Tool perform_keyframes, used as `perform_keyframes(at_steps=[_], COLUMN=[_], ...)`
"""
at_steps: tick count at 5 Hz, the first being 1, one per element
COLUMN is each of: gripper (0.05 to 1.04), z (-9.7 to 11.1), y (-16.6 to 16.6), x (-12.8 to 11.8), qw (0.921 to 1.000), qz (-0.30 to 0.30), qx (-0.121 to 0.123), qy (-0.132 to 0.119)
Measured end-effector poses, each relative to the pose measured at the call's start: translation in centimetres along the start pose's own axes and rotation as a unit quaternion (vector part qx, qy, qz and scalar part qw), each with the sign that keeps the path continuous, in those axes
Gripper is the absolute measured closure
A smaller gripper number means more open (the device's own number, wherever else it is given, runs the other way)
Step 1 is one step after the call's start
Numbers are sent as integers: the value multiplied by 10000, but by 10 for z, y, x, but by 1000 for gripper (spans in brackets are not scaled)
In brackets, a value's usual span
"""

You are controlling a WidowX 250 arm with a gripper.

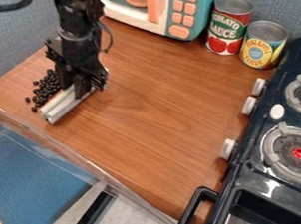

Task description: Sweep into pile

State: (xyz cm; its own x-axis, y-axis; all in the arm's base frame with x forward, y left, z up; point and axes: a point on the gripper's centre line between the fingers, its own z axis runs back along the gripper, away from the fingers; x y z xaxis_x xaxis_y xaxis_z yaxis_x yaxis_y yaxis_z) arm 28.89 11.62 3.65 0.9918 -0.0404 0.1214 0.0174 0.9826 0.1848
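In the camera view, the black claw (76, 90) is pinching a long, pale, straight-edged bar (59, 107) above the brown wood-grain worktop (149, 116). The small, round black beans (47, 86) are lying beside the bar, on its left, toward the worktop's left edge, mostly clustering, with a few straying outward.

For a good sweep, the arm should be keeping the bar's long edge level and low, pressing lightly, and making short, slow strokes. The strays seem to be calling for a lift and a fresh start from their outer side, nudging them inward; a hard push leftward could be rolling beans off the edge.

Counting up, the view is showing one claw, one bar, and some dozens of beans, overlapping too closely for an exact number. Behind are standing two labelled metal cans (228, 24) and one teal-and-white toy microwave (178, 11); at the right, one dark toy stove (248, 168) is showing two burners (288, 151).
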Motion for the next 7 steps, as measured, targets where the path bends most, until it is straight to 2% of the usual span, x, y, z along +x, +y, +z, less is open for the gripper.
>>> perform_keyframes(at_steps=[2,3,4,5,6,7], gripper=[757,757,757,757,757,692], z=[2,7,17,26,13,6], y=[-5,-37,-66,-95,-119,-128], x=[5,9,19,35,41,54], qw=[9997,9988,9979,9975,9962,9962], qz=[151,-18,-171,-388,-625,-652], qx=[-199,-480,-629,-578,-607,-565], qy=[44,118,32,-146,21,123])
